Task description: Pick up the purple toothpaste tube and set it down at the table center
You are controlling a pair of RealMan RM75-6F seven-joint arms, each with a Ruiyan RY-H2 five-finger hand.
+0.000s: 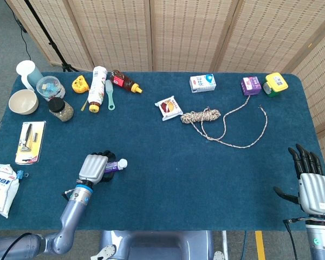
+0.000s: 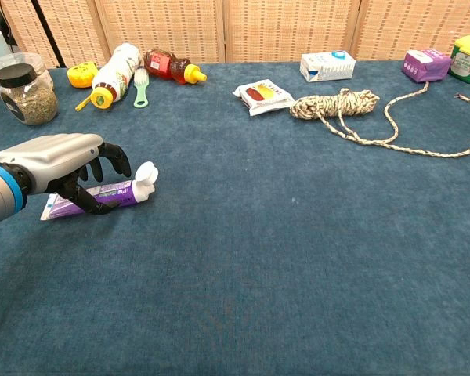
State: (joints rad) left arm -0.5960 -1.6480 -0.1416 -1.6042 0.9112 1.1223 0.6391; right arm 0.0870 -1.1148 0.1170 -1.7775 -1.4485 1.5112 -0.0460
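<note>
Tube location: purple toothpaste tube [image 2: 102,195] lies flat on the blue cloth at lower left of the head view, white cap [image 2: 145,174] pointing toward frame centre, crimped tail toward the left edge.
Left hand: left hand [image 2: 66,160] arches over the tube's middle, dark fingers [image 2: 110,157] curled down on the far side and the thumb low on the near side. The tube rests on the cloth; whether the grip has closed, I cannot tell.
Right hand: right hand [image 1: 312,181] sits at lower right of the head view, fingers straight and apart, holding nothing, well away from everything.
Handling, my guess: light, soft-walled, likely smooth plastic; it should dent under squeeze and could slide or sag at the tail. The cap end looks stiffest.
Where to hold: across the body near the cap shoulder, pressure on the flat faces, not on the thin tail.
Hidden: the hand's back covers most of the tube in the head view; contact points are not visible in either view.
Hard to read: label print is too small. The right hand is absent from the chest view.
</note>
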